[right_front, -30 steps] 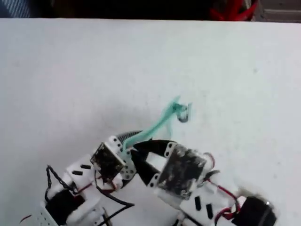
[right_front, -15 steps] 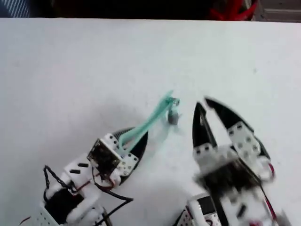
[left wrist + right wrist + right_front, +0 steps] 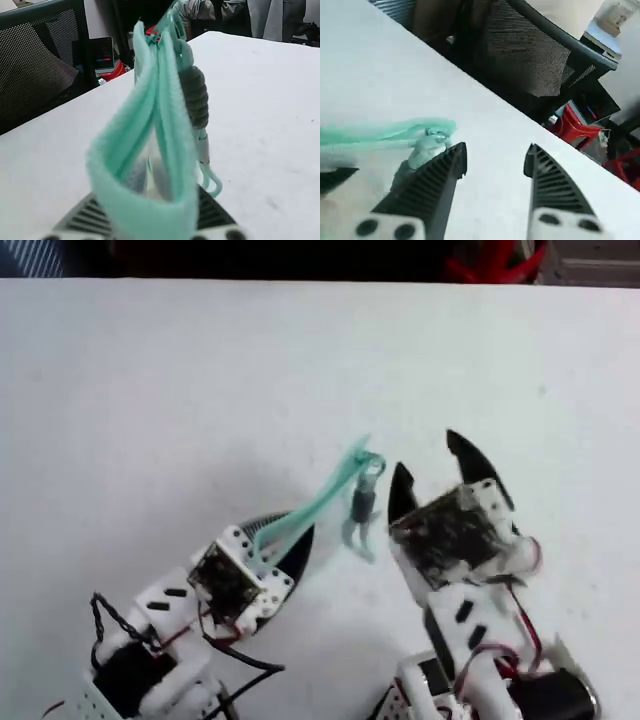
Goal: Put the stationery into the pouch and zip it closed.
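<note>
Left gripper (image 3: 285,537) pinching soft, limp pouch (image 3: 322,500) (likely light); right gripper (image 3: 428,458), jaws spread, beside zip pull (image 3: 362,504), the likeliest hold.

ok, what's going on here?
The left arm has its jaws shut on one end of a mint-green pouch, holding it edge-up over the table. The right arm has its jaws open right beside the pouch's far end, where the zipper pull dangles, and they grip nothing. I can't tell whether the zip is closed.
</note>
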Robot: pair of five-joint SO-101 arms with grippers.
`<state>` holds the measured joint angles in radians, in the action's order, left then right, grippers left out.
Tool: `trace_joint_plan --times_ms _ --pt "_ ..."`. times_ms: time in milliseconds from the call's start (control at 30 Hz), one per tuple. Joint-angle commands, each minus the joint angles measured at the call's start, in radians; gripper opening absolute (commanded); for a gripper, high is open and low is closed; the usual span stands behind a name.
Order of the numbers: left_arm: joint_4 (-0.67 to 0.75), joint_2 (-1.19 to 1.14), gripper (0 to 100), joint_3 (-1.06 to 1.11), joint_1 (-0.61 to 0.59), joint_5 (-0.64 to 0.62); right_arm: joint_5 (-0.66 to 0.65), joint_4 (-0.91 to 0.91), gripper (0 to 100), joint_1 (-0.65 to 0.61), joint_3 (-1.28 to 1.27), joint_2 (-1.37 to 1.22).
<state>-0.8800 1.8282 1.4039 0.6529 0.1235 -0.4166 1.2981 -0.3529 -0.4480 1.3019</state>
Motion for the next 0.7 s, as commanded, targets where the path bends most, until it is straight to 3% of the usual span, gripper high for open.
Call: trace_joint_plan --times_ms 0,133,333,433,533,667 --pt "-0.005 -0.004 2 -0.006 -0.008 0.02 0.178 0.021 18.7 -0.021 0.123 -0.036" --pt "-0.005 -0.004 2 -0.006 -0.008 0.02 0.319 0.104 18.7 -0.05 0.284 -0.211" --pt "-0.005 -0.004 2 -0.006 -0.008 0.02 0.483 0.381 18.8 -0.154 0.628 -0.585" --pt "-0.005 -0.004 2 -0.005 -0.008 0.02 0.534 0.426 23.2 -0.199 0.776 -0.667" --pt "-0.003 -0.004 2 -0.002 -0.008 0.02 0.568 0.423 27.1 -0.219 0.806 -0.7" --pt "0.04 -0.002 2 0.043 -0.01 0.02 0.569 0.424 25.2 -0.214 0.744 -0.723"
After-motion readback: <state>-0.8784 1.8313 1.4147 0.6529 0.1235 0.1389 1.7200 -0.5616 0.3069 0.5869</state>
